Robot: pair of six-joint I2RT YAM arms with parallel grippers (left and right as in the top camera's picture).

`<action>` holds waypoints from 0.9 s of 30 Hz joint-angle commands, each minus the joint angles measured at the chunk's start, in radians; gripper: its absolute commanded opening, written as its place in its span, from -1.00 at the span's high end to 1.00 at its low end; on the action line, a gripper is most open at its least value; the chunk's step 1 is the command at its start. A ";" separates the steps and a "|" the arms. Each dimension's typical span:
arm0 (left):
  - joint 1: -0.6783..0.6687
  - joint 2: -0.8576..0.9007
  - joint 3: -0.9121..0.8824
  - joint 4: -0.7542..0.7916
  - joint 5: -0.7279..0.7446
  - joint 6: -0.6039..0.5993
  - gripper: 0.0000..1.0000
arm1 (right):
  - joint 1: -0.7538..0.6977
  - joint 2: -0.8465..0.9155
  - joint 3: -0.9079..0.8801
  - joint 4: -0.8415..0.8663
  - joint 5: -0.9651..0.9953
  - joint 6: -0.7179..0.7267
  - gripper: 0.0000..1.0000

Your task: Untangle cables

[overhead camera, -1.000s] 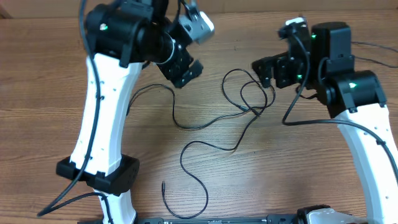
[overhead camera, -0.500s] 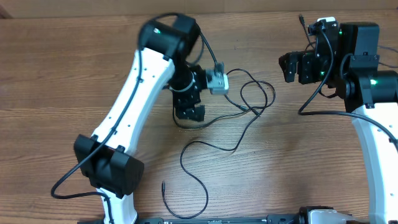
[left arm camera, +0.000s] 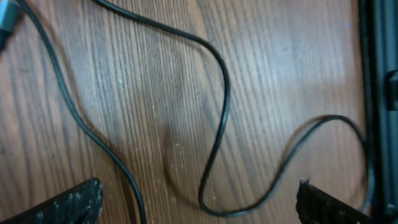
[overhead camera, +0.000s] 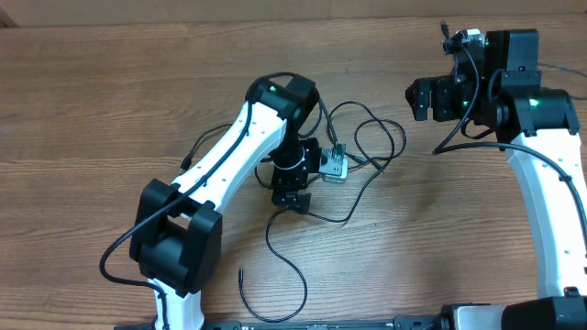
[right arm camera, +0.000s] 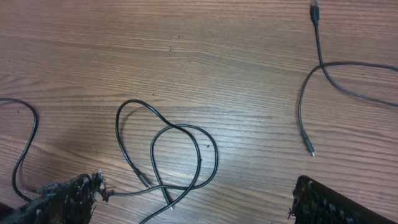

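Brown wooden tabletop held thin black knotted cables; the left pincer, open astride a strand beside the knot, probably needed closing next, right pincer likewise open.

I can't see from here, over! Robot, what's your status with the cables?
Left gripper open, low over the cables. Right gripper open, empty. Loops crossed, not untangled. Left arm hides part from overhead.

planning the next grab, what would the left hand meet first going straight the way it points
Most likely the thin black cable looping on the brown wooden table, which lies between the open left hand's fingers; depth is unclear, so it could land on bare wood beside it.
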 commanded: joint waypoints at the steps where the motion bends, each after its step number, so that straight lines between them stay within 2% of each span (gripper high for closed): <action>1: -0.018 -0.008 -0.077 0.054 0.015 0.142 -0.99 | -0.005 -0.006 0.002 0.010 0.010 -0.008 -1.00; 11: -0.033 -0.008 -0.191 0.196 0.027 0.134 -0.99 | -0.005 -0.006 0.002 0.010 0.009 -0.026 -1.00; 27: -0.034 -0.008 -0.264 0.267 0.102 0.131 -0.99 | -0.005 -0.006 0.002 -0.002 0.009 -0.026 -1.00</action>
